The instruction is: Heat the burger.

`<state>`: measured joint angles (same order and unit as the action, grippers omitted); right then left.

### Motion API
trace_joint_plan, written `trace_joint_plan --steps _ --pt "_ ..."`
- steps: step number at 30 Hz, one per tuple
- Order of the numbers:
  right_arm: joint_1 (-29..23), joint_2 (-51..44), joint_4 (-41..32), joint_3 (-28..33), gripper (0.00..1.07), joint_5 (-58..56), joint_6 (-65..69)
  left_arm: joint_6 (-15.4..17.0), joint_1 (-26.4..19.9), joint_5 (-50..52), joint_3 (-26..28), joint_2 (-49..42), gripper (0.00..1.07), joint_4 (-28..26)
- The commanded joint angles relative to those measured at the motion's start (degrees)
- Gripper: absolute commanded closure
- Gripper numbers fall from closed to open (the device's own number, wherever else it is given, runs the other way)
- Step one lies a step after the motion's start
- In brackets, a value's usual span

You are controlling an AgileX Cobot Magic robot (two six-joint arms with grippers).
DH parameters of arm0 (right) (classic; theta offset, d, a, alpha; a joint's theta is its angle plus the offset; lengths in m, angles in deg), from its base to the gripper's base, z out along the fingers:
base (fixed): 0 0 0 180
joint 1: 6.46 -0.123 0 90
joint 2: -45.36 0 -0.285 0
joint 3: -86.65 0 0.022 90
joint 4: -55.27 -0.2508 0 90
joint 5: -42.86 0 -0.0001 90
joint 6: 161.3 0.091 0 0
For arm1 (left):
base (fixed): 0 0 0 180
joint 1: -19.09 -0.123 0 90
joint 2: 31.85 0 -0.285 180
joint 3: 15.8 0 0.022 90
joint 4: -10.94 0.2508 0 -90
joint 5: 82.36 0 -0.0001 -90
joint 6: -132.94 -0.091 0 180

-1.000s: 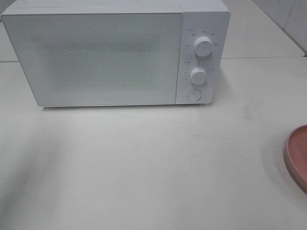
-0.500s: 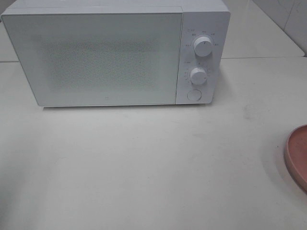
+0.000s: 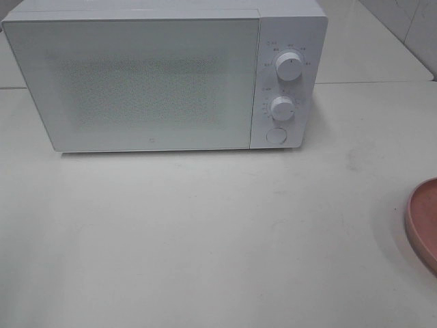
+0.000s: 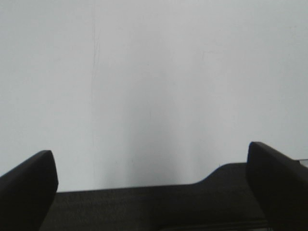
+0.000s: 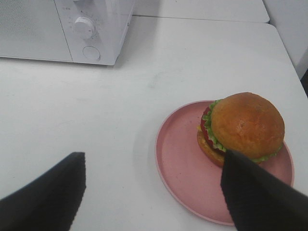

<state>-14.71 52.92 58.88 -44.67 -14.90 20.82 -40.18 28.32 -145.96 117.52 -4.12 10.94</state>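
1. The burger [image 5: 243, 127] is sitting on the pink plate [image 5: 183, 163], off-centre on the dish; its glossy brown bun is facing up, with green lettuce and red tomato showing along the edge. Nothing is touching it.
2. The plate is resting on the white table [image 3: 205, 232]; the overhead camera is catching only a slice of its rim [image 3: 422, 222] at the right edge, and the burger is lying outside that view.
3. The right gripper [image 5: 154, 192] is hovering above the plate with its dark fingers [image 5: 45, 195] spread wide — one finger is overlapping the plate's near rim in the wrist view, but whether it is touching anything I cannot tell. It is holding nothing.
4. The microwave [image 3: 164, 78] is standing at the back of the table, well apart from the plate, with its door shut. Two white knobs — an upper knob [image 3: 289, 66] and a lower knob [image 3: 282, 108] — and a round button [image 3: 276, 135] are lining its right-hand panel.
5. The left gripper [image 4: 154, 185] is also standing open, its fingers wide apart and empty, with only a plain white surface in front of it.
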Motion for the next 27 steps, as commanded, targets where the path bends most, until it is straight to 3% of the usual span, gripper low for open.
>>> trace_joint_plan --steps 1,18,27 --pt "0.2 -1.5 0.0 0.1 0.32 0.6 -0.1 -4.0 -0.1 2.3 -0.9 -2.6 0.07 -1.1" --pt "0.2 -1.5 0.0 0.1 0.32 0.6 -0.1 -4.6 -0.2 2.4 -0.9 -4.9 0.07 -2.2" --pt "0.2 -1.5 0.0 0.1 0.32 0.6 -0.1 -4.6 -10.4 2.4 -0.9 -16.2 0.07 -2.2"
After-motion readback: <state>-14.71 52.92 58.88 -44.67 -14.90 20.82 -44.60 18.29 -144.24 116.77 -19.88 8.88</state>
